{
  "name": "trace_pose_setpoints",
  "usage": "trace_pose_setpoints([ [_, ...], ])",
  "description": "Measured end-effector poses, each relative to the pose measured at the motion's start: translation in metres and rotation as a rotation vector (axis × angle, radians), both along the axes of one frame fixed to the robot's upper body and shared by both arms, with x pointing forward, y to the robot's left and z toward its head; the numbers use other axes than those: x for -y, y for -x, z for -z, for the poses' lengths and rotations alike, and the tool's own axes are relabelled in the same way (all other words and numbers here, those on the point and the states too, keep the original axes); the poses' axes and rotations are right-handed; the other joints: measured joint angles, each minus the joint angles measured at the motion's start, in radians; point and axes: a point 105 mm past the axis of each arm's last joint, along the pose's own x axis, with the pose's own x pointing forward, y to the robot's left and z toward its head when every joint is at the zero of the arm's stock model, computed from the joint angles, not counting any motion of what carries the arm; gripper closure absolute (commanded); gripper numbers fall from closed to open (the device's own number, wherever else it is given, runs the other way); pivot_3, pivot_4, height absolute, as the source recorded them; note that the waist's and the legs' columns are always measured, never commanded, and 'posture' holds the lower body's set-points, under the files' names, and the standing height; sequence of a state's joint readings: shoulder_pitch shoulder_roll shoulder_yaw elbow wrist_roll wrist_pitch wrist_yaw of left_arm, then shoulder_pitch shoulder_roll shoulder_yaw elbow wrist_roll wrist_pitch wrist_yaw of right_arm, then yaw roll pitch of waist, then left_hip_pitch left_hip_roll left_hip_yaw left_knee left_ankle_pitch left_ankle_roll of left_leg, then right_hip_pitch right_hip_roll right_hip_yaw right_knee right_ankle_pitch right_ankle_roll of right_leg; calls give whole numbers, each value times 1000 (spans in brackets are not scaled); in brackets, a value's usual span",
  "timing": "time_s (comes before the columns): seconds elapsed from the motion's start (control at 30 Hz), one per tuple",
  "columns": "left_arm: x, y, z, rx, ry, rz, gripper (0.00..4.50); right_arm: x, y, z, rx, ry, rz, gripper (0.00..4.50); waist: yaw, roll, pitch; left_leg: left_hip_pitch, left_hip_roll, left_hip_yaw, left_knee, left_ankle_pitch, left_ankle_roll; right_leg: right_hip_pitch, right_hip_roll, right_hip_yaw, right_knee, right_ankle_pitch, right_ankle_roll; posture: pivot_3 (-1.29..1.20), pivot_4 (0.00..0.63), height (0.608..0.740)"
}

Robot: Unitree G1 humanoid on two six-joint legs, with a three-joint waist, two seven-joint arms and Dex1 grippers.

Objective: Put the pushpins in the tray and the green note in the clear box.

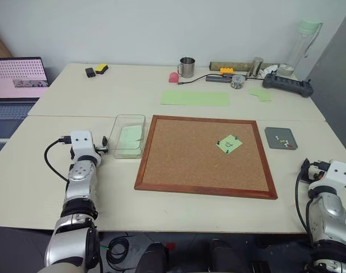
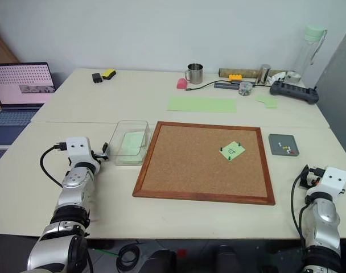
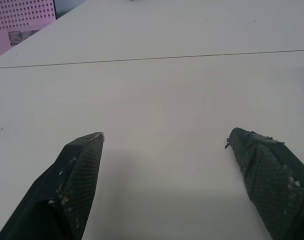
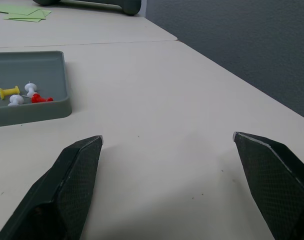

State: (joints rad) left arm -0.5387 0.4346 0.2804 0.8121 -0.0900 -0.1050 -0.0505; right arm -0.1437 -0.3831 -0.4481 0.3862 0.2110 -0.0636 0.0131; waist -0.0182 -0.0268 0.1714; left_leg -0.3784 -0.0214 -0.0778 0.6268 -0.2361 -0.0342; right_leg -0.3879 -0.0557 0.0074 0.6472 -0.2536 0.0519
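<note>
On the cork board [image 1: 204,154], toward two o'clock from its middle, the green note [image 1: 229,144] sits pinned by dark pushpins [image 1: 218,143], far from the clear box [image 1: 127,135] at nine, while the tray [image 1: 280,137] at three holds some pins and both the left gripper [image 3: 167,145] and right gripper [image 4: 167,142] gape wide, empty.

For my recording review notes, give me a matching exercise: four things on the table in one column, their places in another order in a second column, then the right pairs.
Things:
1. green note
2. tray
3. clear box
4. metal mug

Places:
A. just off the corkboard's left edge
B. pinned on the corkboard, toward its right side
C. at the far side of the table, beside a pink object
D. just off the corkboard's right edge, with a few pushpins inside

Pairs: 1-B, 2-D, 3-A, 4-C
</note>
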Motion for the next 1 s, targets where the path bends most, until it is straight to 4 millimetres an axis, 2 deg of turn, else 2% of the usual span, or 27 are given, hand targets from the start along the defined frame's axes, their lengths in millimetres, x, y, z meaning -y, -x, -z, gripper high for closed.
trace_pose_setpoints([
  [0.47, -13, 11, 1, 3, 15, -51, 237, -6, -1, 0, 14, -15, 6, 109, -13, 0, 0, 0, 0, 0, 0, 0, 0, 0, 0, 0, 0, 0, 0, 0, 150, 740],
  [0.73, -47, 30, 2, -9, 18, -176, 237, -7, -1, 1, 18, -16, 6, 109, -14, 0, 0, 0, 1, 0, -1, 0, 0, -1, 1, 1, 0, 0, 0, 0, 150, 740],
  [1.0, -49, 32, 2, -16, 13, -189, 237, -7, -2, 1, 21, -8, 6, 109, -14, 0, 0, 1, 1, 0, -1, 0, 0, 0, 0, 1, 0, 1, -1, 0, 150, 740],
])
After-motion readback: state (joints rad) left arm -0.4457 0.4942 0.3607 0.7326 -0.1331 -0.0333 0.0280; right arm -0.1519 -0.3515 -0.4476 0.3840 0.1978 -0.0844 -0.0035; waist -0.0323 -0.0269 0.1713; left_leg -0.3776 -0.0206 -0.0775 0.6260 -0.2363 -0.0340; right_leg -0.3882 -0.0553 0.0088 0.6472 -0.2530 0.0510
